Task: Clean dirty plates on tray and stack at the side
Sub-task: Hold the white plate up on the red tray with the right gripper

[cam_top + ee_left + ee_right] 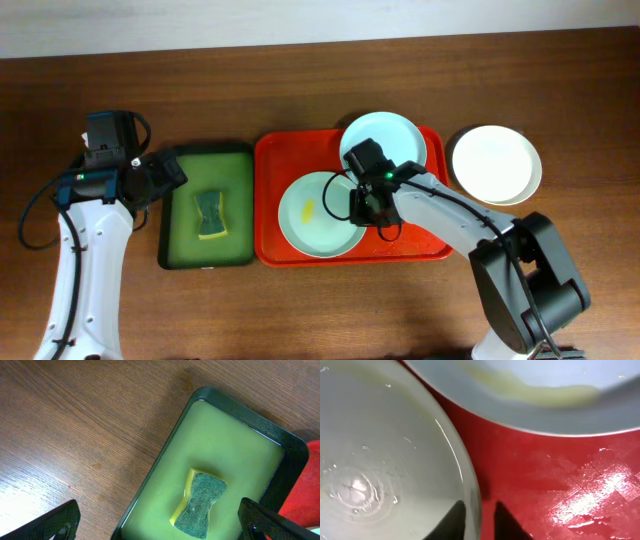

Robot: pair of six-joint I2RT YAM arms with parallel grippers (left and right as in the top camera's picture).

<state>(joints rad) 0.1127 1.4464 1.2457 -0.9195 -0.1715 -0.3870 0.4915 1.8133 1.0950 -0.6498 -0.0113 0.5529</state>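
Note:
The red tray (272, 160) holds two pale mint plates. The front plate (318, 225) shows a yellow smear in the overhead view. The rear plate (385, 135) shows its own smear only in the right wrist view, where this rear plate (540, 392) lies ahead. My right gripper (360, 198) stands astride the front plate's right rim (470, 485). One finger is inside the plate and one over the tray floor (545, 475), with a sliver of red between rim and outer finger. A white plate (495, 165) sits on the table right of the tray. My left gripper (160, 530) hangs wide open.
A dark green tray (190, 258) of pale liquid lies left of the red tray, with a yellow-and-green sponge (210, 215) in it. The left gripper hovers over that tray's left edge (150, 480), near the sponge (200, 505). Wooden table surrounds everything.

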